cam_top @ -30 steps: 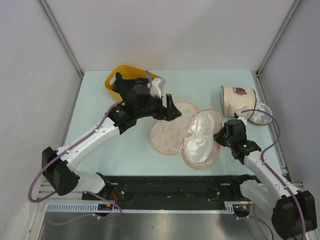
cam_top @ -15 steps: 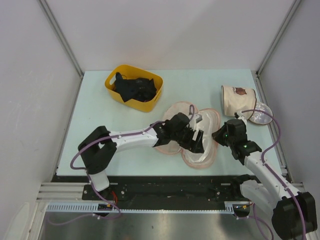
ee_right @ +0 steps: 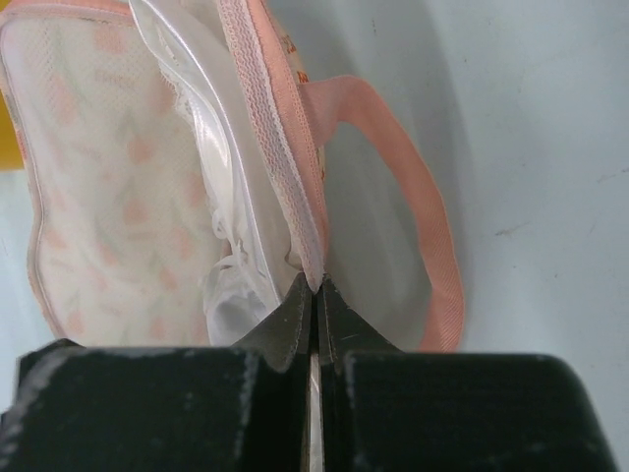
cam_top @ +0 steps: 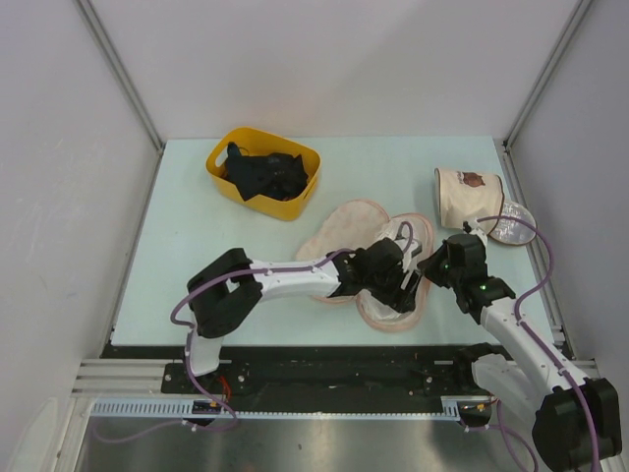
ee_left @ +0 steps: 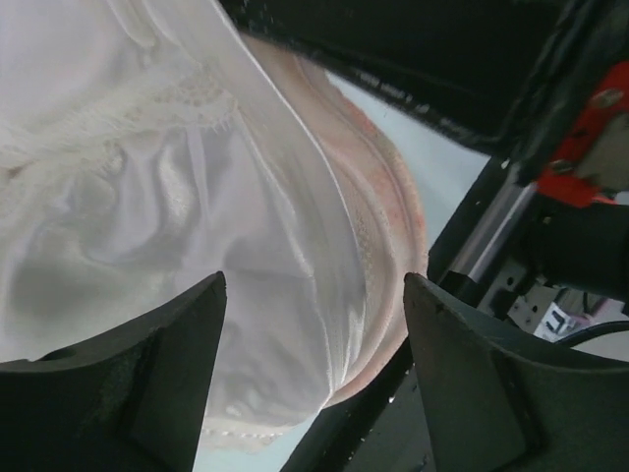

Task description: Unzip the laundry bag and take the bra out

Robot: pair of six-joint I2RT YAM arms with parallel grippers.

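Left gripper gapes over the shiny white padded bra. Right gripper grasps the three-o'clock rim of the peach-pink clamshell laundry bag.

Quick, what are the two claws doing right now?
Left gripper: open, fingers apart over the bra.
Right gripper: shut on the bag rim.

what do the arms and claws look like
The left arm and right arm have white links, black joints and purple cables looping alongside. The right arm shows a small green light. The left claw and right claw have matte black wedge fingers.
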